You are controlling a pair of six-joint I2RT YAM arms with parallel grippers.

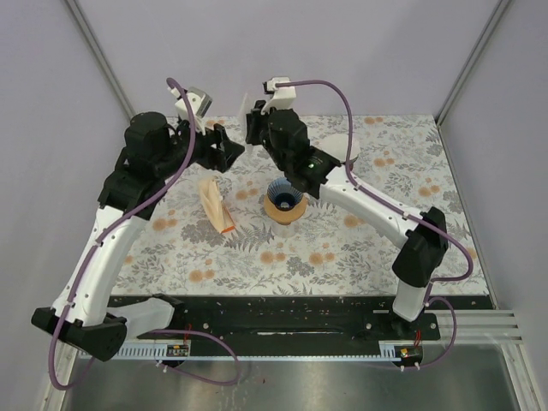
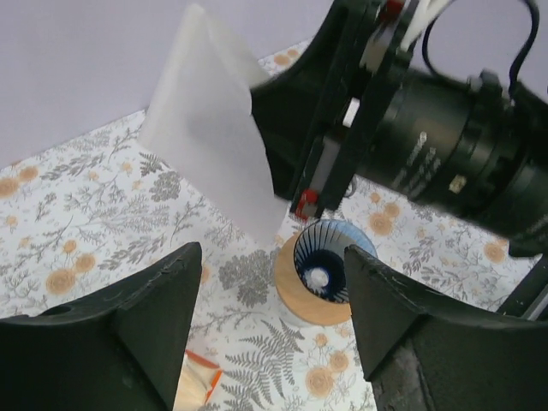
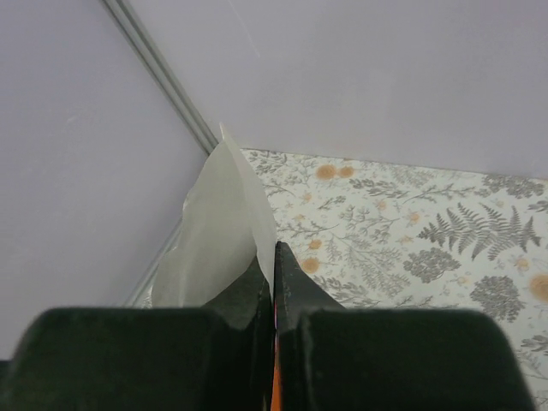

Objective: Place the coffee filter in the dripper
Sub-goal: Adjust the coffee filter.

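Over floral table [image 1: 342, 248], coffee filter [image 3: 218, 231] upright in closed right gripper [image 3: 273, 254]

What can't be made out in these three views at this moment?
- Top view: the coffee filter cannot be picked out between the two dark hands.
- Right wrist view: the right hand, shut on the filter, covers its lower edge; the dripper is out of frame.
- Left wrist view: the tan packet is cut off by the bottom edge and a finger of the open left hand.
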